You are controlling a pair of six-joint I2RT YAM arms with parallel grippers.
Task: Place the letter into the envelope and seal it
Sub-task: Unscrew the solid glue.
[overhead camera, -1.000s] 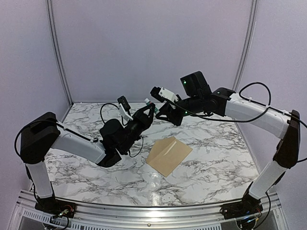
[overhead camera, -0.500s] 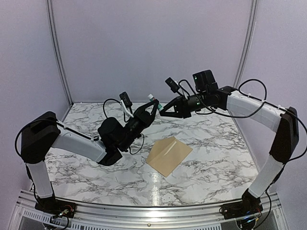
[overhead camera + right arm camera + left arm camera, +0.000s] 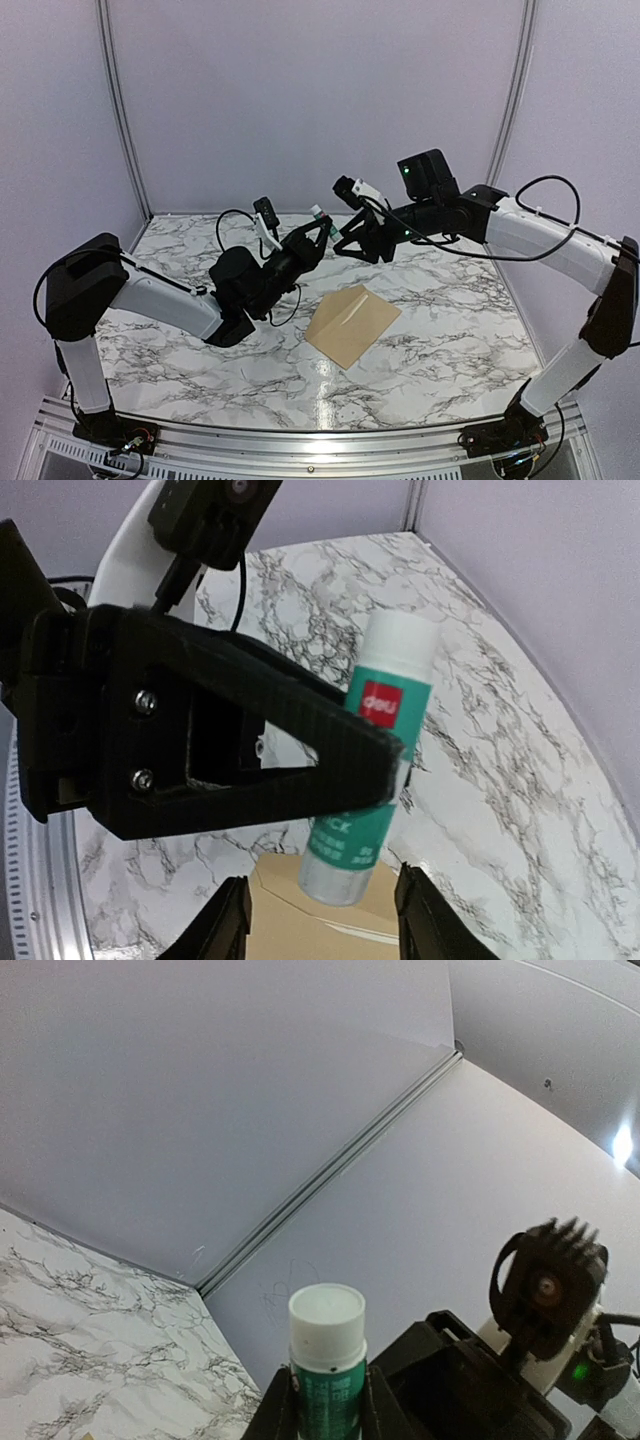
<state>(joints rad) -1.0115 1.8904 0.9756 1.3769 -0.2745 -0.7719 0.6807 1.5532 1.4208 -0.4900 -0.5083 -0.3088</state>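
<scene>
Marbled white surface (image 3: 200, 350) between pale lilac walls (image 3: 300, 90) is your whole workspace. One envelope (image 3: 352, 323) lies flat on it near the middle, turned at an angle, with a pale crease across its upper part. You cannot tell from any view what it holds.

One glue stick (image 3: 327, 1360) with a green body and a white cap is up in the air above the surface. The jaws of your left gripper (image 3: 316, 228) are clamped on its green body, and the capped end sticks out beyond them.

The jaws of your right gripper (image 3: 322, 878) stand apart and hold nothing. They are just beside the stick — in the right wrist view its lower end shows between the two fingers (image 3: 232, 920) with a gap on either side. A corner of the envelope shows behind it.
</scene>
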